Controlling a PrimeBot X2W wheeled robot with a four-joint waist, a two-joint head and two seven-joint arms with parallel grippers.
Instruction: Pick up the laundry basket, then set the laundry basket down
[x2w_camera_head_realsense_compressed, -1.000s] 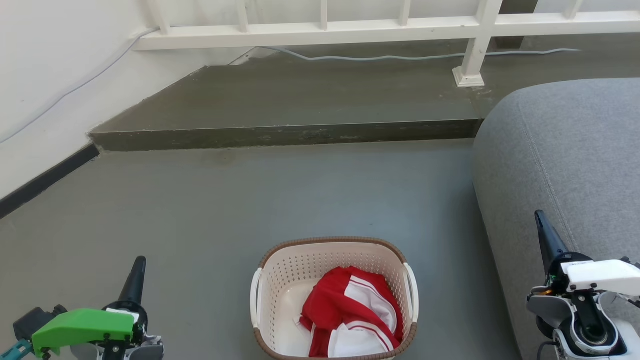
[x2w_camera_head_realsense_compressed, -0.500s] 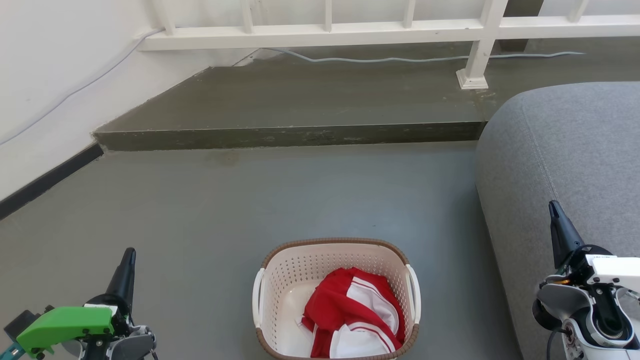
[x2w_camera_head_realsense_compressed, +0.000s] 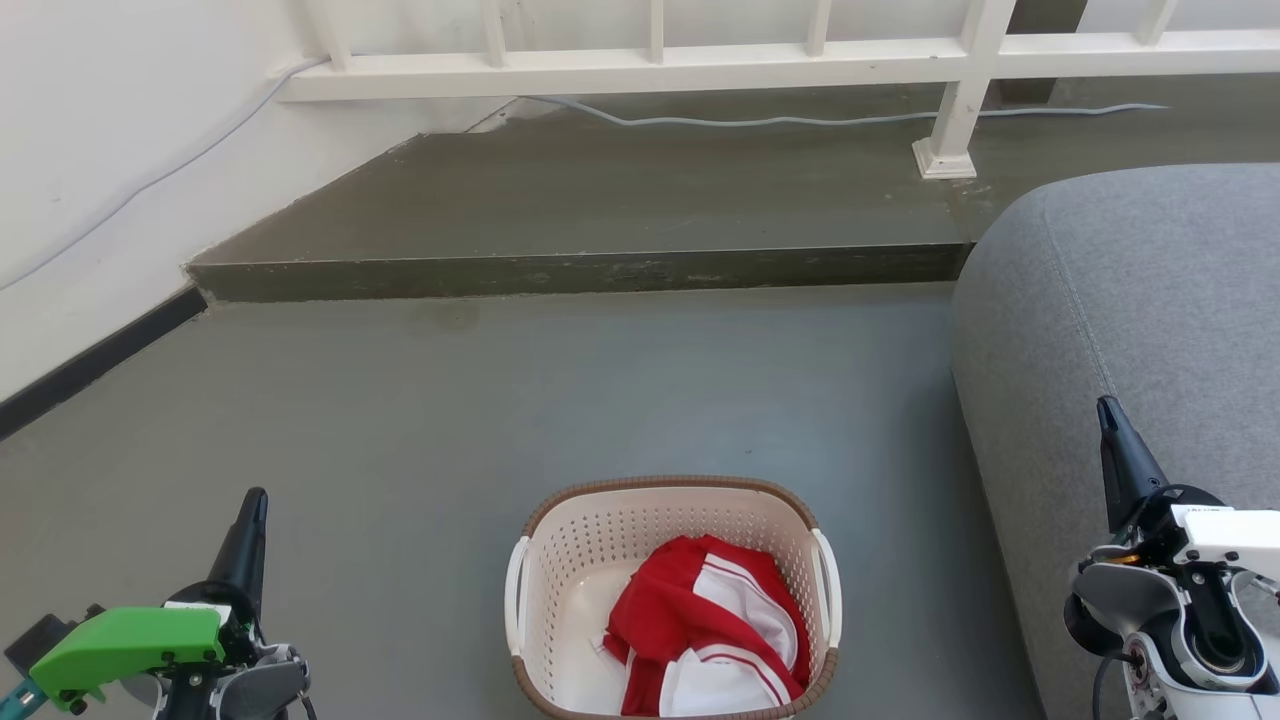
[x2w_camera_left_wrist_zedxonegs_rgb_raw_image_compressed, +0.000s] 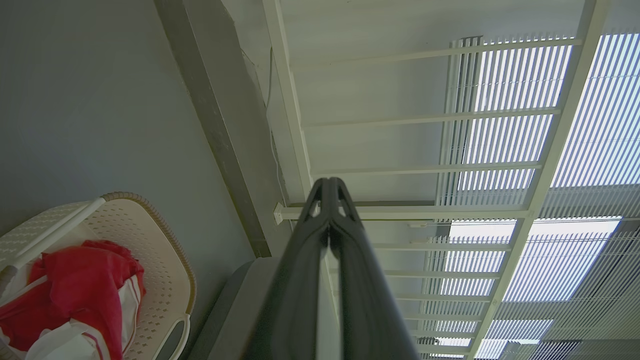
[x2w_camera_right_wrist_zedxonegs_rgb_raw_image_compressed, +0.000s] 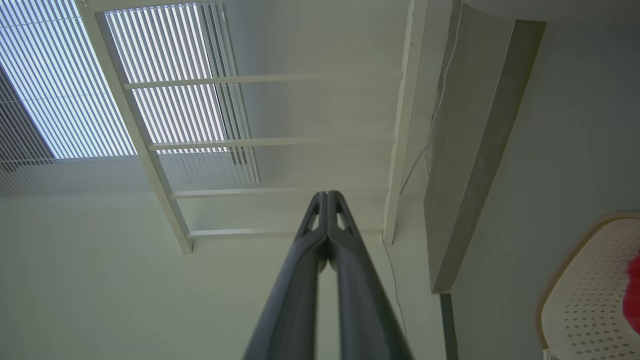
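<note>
The laundry basket (x2w_camera_head_realsense_compressed: 668, 483) stands upright on the grey floor (x2w_camera_head_realsense_compressed: 480, 400) at near centre, beside the grey sofa (x2w_camera_head_realsense_compressed: 1150, 300) on its right but not touching it. It contains a crumpled red and white garment (x2w_camera_head_realsense_compressed: 700, 625). The left gripper (x2w_camera_head_realsense_compressed: 254, 498) is at near left, well apart from the basket's left handle (x2w_camera_head_realsense_compressed: 513, 590). Its fingers (x2w_camera_left_wrist_zedxonegs_rgb_raw_image_compressed: 305, 260) are pressed together along their length and hold nothing. The right gripper (x2w_camera_head_realsense_compressed: 1106, 410) is at near right, in front of the sofa's side, with its fingers (x2w_camera_right_wrist_zedxonegs_rgb_raw_image_compressed: 300, 280) likewise closed tip to tip and empty. At the far side, a raised concrete step (x2w_camera_head_realsense_compressed: 600, 200) runs beneath a white railing (x2w_camera_head_realsense_compressed: 700, 55).
</note>
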